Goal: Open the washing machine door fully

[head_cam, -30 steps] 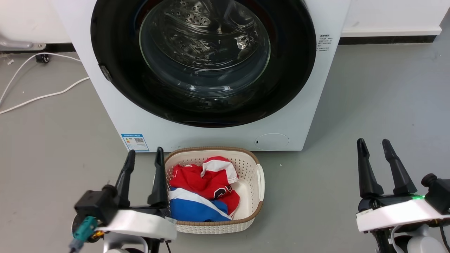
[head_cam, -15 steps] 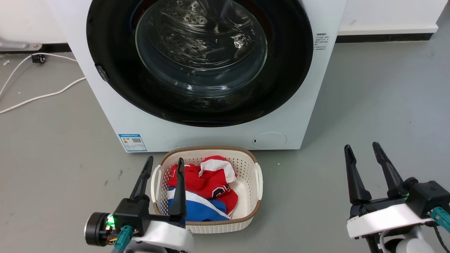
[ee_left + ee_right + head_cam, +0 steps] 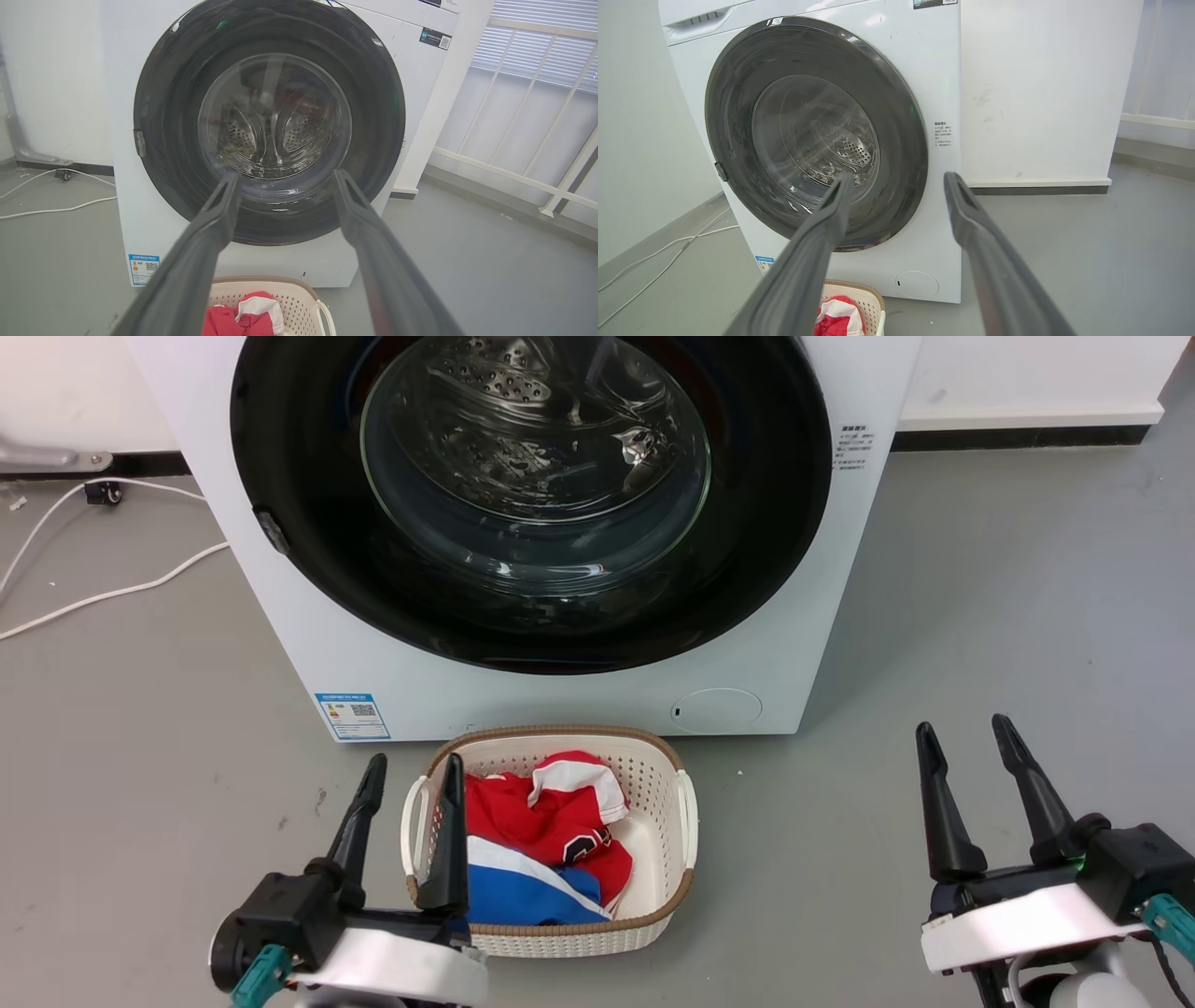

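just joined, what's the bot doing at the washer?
Nothing is being handled yet. The washing machine door looks shut against the washing machine. Both grippers are open and empty, held back from it: the left gripper by the left edge of the laundry basket of clothes, the right gripper over the floor to the right.

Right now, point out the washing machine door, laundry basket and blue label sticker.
washing machine door [image 3: 766, 523], head view, on its glossy black rim, right side.
laundry basket [image 3: 653, 775], head view, on its perforated inner wall.
blue label sticker [image 3: 352, 714], head view, on its middle.
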Controlling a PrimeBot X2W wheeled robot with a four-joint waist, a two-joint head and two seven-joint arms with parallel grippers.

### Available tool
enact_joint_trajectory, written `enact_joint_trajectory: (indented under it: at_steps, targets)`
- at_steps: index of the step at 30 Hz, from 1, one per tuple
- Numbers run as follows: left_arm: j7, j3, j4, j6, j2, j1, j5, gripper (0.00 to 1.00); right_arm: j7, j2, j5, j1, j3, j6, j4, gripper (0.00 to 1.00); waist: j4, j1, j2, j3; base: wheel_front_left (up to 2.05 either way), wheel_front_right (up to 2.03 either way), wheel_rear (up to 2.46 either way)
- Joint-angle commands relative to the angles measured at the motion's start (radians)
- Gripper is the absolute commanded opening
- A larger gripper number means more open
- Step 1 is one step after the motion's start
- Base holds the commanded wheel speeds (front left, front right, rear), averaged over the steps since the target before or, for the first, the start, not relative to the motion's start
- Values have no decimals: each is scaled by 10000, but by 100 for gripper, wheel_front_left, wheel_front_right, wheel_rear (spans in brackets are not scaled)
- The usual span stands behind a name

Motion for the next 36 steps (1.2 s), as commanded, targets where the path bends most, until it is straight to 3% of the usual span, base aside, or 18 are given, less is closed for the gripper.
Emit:
enact_joint_trajectory:
  at_steps: [1,8,22,36]
  targets:
    - [-84,298,15,-292,-135,133,263,100,-116,-8,-4,108,-15,-5,43,100,-14,0,0,-4,0,0,0]
    - [-199,916,479,-987,-396,366,730,100,-215,-6,46,108,-9,-5,382,100,-51,0,0,-22,0,0,0]
    - [-453,821,874,-1032,-432,395,1528,100,-476,-5,-777,95,104,-5,737,100,-77,0,0,-30,0,0,0]
    - [-430,948,886,-956,-435,395,1257,100,-462,-4,-534,83,18,-5,907,100,-54,0,0,-38,0,0,0]
